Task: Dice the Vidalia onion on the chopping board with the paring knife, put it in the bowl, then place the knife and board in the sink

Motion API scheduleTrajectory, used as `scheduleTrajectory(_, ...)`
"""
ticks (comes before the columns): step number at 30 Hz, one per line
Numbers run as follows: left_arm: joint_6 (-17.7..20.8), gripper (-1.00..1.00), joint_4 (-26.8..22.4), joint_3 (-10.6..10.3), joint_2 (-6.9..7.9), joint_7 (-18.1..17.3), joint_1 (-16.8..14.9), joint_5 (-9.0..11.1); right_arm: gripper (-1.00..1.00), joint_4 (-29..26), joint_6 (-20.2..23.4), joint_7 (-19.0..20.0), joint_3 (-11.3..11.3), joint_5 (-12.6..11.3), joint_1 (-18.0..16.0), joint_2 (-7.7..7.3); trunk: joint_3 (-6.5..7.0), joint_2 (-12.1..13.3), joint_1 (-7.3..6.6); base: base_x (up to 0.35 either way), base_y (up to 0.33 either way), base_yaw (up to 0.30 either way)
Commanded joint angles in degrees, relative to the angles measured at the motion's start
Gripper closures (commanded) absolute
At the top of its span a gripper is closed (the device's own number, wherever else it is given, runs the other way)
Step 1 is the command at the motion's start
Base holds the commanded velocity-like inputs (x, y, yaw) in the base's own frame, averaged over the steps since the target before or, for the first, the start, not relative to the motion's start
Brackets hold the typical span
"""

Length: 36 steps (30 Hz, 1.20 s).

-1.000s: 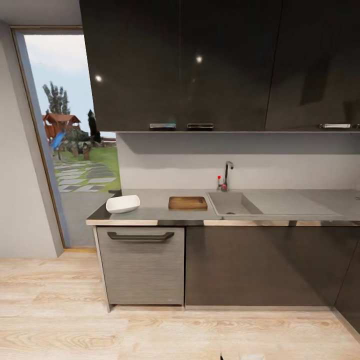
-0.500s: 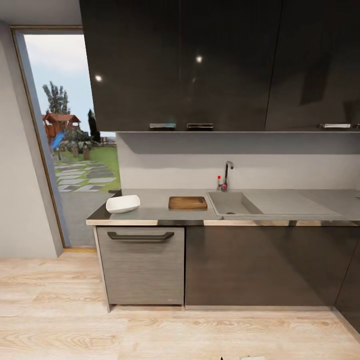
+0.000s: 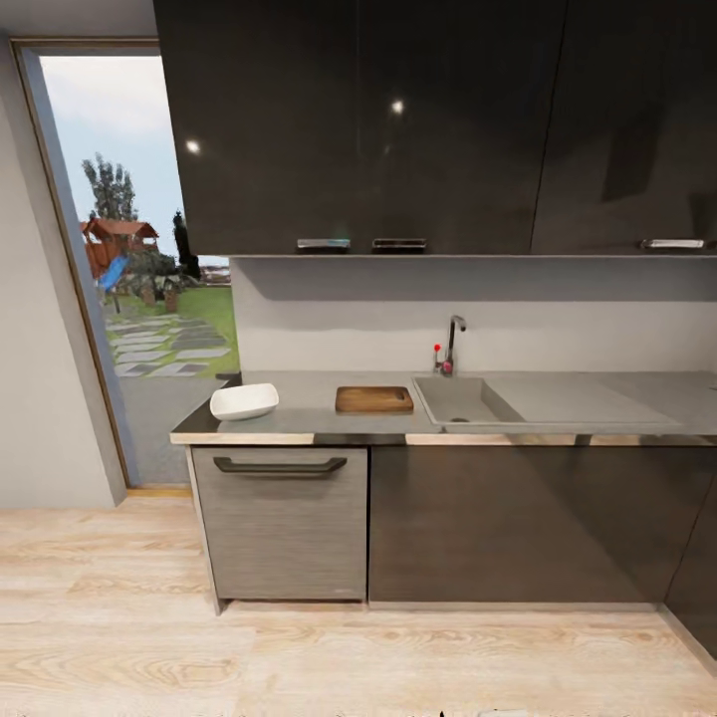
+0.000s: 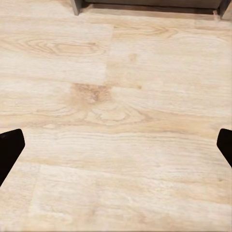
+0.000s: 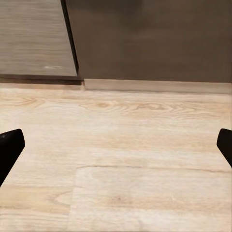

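From where I sit, the chopping board (image 3: 373,400) reads as a dark brown wooden rectangle with rounded corners, lying flat on the countertop (image 3: 309,416) just beside the sink (image 3: 468,403), on the side toward the doorway. I cannot make out a knife on it from this range. The bowl (image 3: 244,401) is white, shallow and squarish with flaring sides, and it sits near the countertop's end, apart from the board. The sink is a grey basin with a flat drainboard (image 3: 588,400) running away from the board; I see part of the drain but cannot tell whether the onion lies inside. The curved chrome tap (image 3: 453,344) stands behind the basin with a red dot beside it. The countertop is smooth grey with a thin metallic front edge, above dark cabinets and a lighter grey appliance front (image 3: 282,523) with a dark handle. Glossy black wall cabinets (image 3: 418,124) hang overhead. A tall glass doorway (image 3: 129,269) past the countertop's end shows a garden. The pale wood floor (image 3: 299,657) stretches open between me and the cabinets. In the left wrist view my left gripper (image 4: 116,145) has its dark fingertips wide apart over bare floor, holding nothing; the right gripper (image 5: 116,145) is likewise spread and empty, facing the cabinet base.
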Motion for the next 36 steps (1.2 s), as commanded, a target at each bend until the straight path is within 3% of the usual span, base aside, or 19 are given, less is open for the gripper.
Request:
scheduleTrajectory(1, -0.13, -1.0, 0.0, 0.02, -0.02, 0.08, -0.02, 0.06, -1.0, 0.05, -0.13, -0.36, 0.48, -0.16, -0.05, 0.02, -0.15, -0.04, 0.0, 0.0, 0.0, 0.0)
scheduleTrajectory(18, -0.11, -1.0, 0.03, 0.05, -0.1, 0.08, -0.02, -0.03, -1.0, 0.05, -0.13, -0.36, 0.48, -0.16, -0.05, 0.04, -1.68, -0.04, 0.0, 0.014, -0.018, -0.028)
scheduleTrajectory(36, -0.11, -1.0, 0.03, 0.05, 0.08, 0.08, -0.02, 0.01, -1.0, 0.05, -0.13, -0.32, 0.48, -0.16, -0.03, 0.04, -1.94, -0.04, 0.0, 0.094, -0.104, -0.258)
